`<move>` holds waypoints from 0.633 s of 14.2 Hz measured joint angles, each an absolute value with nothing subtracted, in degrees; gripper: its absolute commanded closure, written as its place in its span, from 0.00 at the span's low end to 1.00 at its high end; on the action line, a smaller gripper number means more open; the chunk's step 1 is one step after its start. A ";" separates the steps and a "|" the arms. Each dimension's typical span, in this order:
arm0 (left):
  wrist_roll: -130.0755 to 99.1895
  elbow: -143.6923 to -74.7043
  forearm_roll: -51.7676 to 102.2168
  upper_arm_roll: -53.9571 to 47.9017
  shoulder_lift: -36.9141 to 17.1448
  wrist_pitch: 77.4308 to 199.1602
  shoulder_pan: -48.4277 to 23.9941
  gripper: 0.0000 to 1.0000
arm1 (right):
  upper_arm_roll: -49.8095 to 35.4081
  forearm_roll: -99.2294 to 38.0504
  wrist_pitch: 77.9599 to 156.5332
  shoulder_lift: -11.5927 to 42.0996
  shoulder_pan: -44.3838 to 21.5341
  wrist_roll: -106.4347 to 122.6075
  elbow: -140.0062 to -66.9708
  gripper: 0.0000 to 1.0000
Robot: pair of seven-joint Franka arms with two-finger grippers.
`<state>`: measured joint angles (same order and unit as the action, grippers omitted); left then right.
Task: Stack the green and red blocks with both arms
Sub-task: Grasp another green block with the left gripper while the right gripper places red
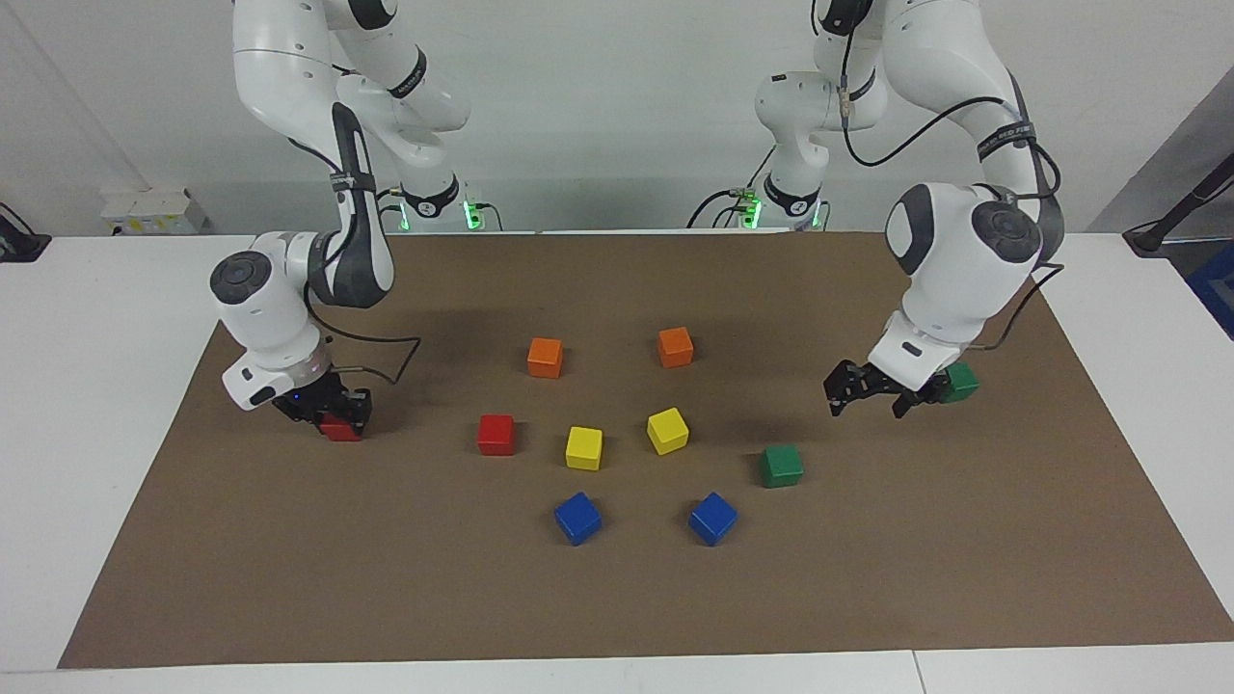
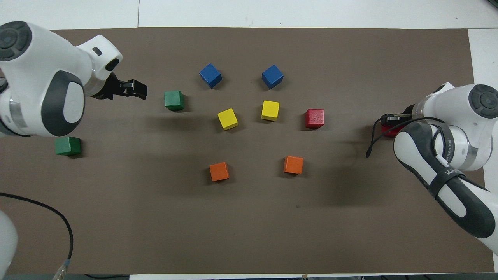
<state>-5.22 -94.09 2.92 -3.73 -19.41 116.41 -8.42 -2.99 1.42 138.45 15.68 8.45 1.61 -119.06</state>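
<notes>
My left hand (image 1: 866, 398) hangs in the air with its fingers spread and nothing between them, over bare brown mat (image 1: 617, 598) between the two green blocks. One green block (image 1: 960, 382) sits on the mat near the desk (image 1: 96, 386) edge at my left arm's end, partly hidden by my wrist in the facing view and plain to see from overhead (image 2: 68, 146). The other green block (image 1: 781, 466) lies farther from me and closer to the middle, just beside my open hand as seen from above (image 2: 134, 88).

My right hand (image 1: 333, 416) is down at the mat near my right arm's end of the desk, clenched on a red block (image 1: 339, 429); whether that block rests on the mat or is just off it I cannot tell. The second red block (image 1: 496, 434) stands free toward the middle, beside the two yellow cubes (image 1: 583, 448). Two orange cubes (image 1: 545, 357) lie nearer to me, two blue cubes (image 1: 577, 518) farther away.
</notes>
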 measured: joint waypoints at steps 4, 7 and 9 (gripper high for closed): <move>-9.57 -90.83 2.83 -3.68 -26.37 120.07 -12.58 0.00 | -3.04 1.42 138.45 15.68 8.40 3.77 -119.06 1.00; -9.93 -90.69 2.78 -3.63 -28.53 122.85 -13.28 0.00 | -3.07 1.42 138.45 15.68 8.38 5.76 -119.06 0.17; -9.98 -91.45 2.77 -3.64 -29.17 124.97 -13.36 0.00 | -3.06 1.42 138.46 15.70 8.39 5.86 -119.07 0.00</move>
<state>-9.98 -91.45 2.77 -3.64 -29.17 124.97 -13.36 -3.06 1.42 138.46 15.70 8.39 5.86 -119.07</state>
